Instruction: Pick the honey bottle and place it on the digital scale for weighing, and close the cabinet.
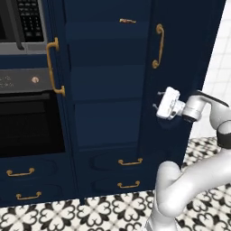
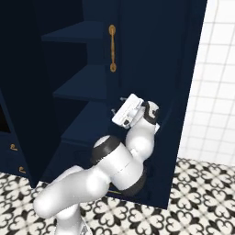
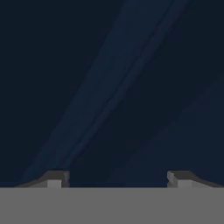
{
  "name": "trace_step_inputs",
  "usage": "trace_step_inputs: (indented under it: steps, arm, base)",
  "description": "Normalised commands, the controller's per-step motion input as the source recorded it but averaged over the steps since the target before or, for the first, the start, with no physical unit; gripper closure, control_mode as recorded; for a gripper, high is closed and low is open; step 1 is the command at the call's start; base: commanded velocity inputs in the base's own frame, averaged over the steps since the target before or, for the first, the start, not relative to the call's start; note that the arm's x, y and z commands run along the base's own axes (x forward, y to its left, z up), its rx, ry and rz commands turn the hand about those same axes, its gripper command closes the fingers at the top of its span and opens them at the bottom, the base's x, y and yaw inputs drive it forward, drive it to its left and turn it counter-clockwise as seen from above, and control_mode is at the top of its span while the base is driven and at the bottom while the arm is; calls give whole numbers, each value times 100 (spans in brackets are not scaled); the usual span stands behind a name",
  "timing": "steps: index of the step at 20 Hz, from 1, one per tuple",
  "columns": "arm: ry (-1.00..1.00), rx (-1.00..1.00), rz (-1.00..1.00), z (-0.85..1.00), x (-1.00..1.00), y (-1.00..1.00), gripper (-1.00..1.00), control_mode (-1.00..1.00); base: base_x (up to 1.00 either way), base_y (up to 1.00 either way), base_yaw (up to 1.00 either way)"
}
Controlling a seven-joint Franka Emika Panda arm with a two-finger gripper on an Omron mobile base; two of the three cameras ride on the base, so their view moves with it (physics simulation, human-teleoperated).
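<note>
Gripper (image 1: 157, 100) right up against the cabinet (image 1: 108, 113)!
Fingers (image 3: 57, 178) spread wide, holding nothing, facing the navy panel beside the open shelves (image 2: 82, 87); one door's brass handle (image 1: 158, 46) sits above the hand.

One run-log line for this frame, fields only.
phase: closing cabinet | gripper: open, empty, at right door | doors: open, shelves visible | honey bottle, scale: unseen

Base views flank arm, share cabinet (image 1: 108, 90); hand view close against it.
</note>
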Motion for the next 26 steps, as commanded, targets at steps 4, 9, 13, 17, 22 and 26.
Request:
trace_step_inputs:
  steps: [4,9,13,17,22,26]
  arm:
    - [63,-7,-60,-10,50,-11,-100,-100]
    - [30,-6,-50,-3,92,0,-100,-100]
    - [22,0,-24,0,100,-3,-100,-100]
    - [18,0,-8,0,100,-23,-100,-100]
    - [11,0,-3,0,80,-31,-100,-100]
    - [2,4,0,0,1,-33,-100,-100]
  base:
    - [0,0,0]
    - [0,0,0]
    - [0,0,0]
    - [0,0,0]
    - [0,0,0]
    - [0,0,0]
